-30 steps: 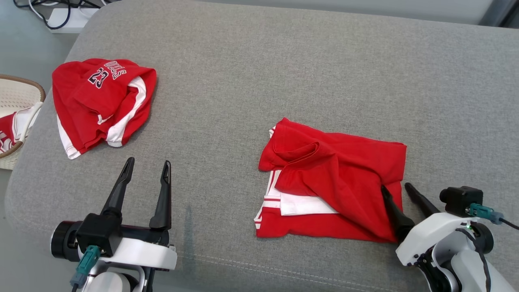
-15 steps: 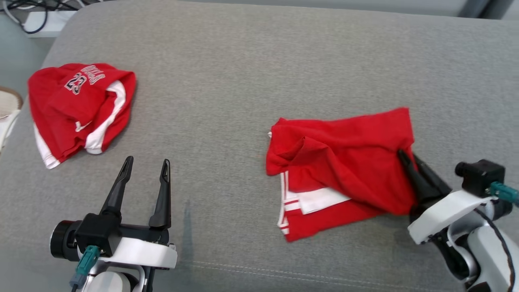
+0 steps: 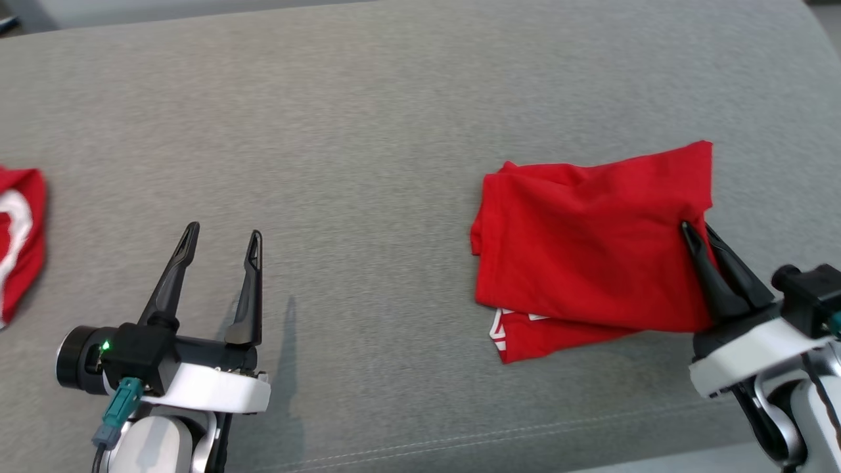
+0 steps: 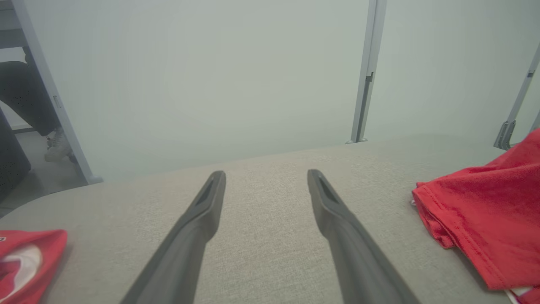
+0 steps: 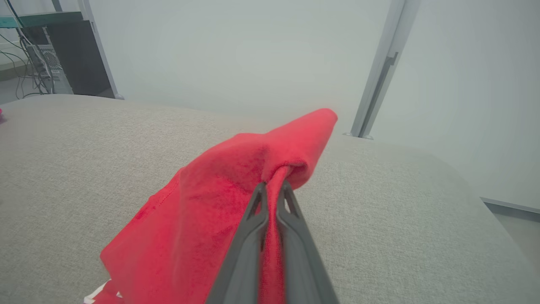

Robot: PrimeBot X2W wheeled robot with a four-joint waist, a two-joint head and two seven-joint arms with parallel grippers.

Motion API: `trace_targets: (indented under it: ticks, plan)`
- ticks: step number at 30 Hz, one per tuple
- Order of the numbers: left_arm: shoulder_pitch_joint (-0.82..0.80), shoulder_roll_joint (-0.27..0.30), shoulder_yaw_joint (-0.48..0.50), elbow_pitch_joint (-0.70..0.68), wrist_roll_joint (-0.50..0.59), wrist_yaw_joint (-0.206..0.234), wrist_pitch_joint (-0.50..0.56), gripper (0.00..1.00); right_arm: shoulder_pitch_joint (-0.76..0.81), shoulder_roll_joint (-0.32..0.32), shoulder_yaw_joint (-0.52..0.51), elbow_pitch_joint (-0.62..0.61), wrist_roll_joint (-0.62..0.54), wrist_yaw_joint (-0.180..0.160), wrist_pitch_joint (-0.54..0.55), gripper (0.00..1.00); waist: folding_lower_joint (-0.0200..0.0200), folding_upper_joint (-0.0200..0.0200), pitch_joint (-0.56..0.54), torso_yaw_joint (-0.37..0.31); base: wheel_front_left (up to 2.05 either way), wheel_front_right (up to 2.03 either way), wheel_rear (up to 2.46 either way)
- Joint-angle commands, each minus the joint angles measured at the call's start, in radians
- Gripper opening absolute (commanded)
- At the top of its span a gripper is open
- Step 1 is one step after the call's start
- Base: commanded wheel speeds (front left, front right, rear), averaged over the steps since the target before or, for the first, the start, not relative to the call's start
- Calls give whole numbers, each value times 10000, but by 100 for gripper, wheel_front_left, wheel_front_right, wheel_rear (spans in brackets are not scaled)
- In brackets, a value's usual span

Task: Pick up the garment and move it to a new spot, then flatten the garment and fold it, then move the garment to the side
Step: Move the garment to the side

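Right hand (image 3: 696, 228) has closed, clamping the red garment (image 3: 591, 243) by its edge; left hand (image 3: 223, 231) fingers spread.

One cushion (image 3: 368, 131), two red garments, garment (image 3: 591, 243) at its right, other garment (image 3: 20, 243) at its left edge, two grippers, left gripper (image 3: 223, 230), right gripper (image 3: 696, 227).

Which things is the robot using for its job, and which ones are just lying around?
For the job:
- folded red garment, pinched at its edge by the shut right gripper

Just lying about:
- second red-and-white garment, far left
- open left gripper, holding nothing
- grey cushion under everything
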Motion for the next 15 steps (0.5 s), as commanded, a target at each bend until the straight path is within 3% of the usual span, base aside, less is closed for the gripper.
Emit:
trace_targets:
  ticks: [1,7,15]
  plan:
    - [-451,180,282,-323,105,-97,-31,100,-363,-109,170,-181,-75,14,10,0,0,0,301,-900,0,0,0]
    - [-765,389,138,-514,185,-203,188,100,-2366,-505,1254,1416,523,14,-448,0,0,0,771,-1739,0,0,0]
    - [-1437,563,-439,-916,363,-508,422,100,-4926,-1199,1604,4561,960,14,-1291,0,0,0,1738,-2009,0,0,0]
